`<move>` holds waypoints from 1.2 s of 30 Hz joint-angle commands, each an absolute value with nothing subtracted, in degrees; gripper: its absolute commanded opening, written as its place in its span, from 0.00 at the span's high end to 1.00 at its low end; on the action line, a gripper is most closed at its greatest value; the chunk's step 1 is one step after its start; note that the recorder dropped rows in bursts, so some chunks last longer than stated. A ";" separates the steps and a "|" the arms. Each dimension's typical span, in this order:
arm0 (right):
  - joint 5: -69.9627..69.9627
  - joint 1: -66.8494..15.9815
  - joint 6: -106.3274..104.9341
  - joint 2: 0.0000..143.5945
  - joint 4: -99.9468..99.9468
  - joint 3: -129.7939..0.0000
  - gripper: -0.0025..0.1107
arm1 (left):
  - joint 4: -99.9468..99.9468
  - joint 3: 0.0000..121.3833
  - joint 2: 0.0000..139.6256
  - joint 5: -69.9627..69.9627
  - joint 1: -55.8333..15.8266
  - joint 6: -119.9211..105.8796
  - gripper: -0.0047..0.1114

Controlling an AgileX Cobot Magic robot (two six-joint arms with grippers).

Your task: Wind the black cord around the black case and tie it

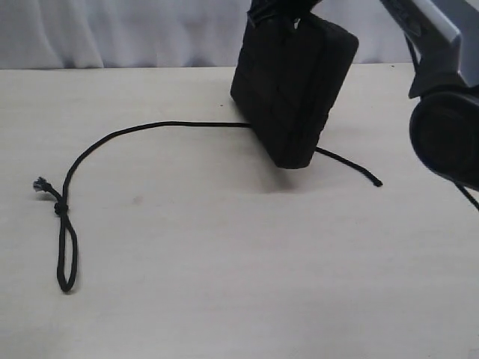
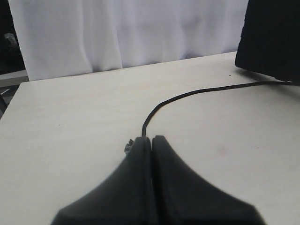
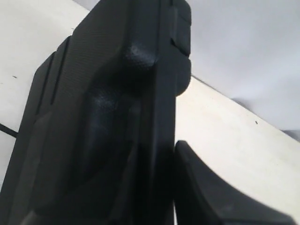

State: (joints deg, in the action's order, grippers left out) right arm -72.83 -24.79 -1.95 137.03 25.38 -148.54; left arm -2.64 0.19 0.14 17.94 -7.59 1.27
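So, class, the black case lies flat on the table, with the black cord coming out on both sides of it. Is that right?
Not flat: the black case stands upright, tilted, as the exterior view shows. The black cord does come out on both sides of it.

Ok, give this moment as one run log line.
right gripper: holds black case tilted, by top | black cord: on table, passes under case | left gripper: shut, empty, near cord
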 commanded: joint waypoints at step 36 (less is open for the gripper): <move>-69.96 -45.49 7.76 132.36 67.09 -133.55 0.94 | -2.48 0.00 0.00 17.46 -8.06 1.32 0.96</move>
State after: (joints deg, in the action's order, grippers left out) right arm -71.18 -44.75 6.02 135.51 55.87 -132.79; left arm -2.64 0.19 0.14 17.94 -7.59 1.27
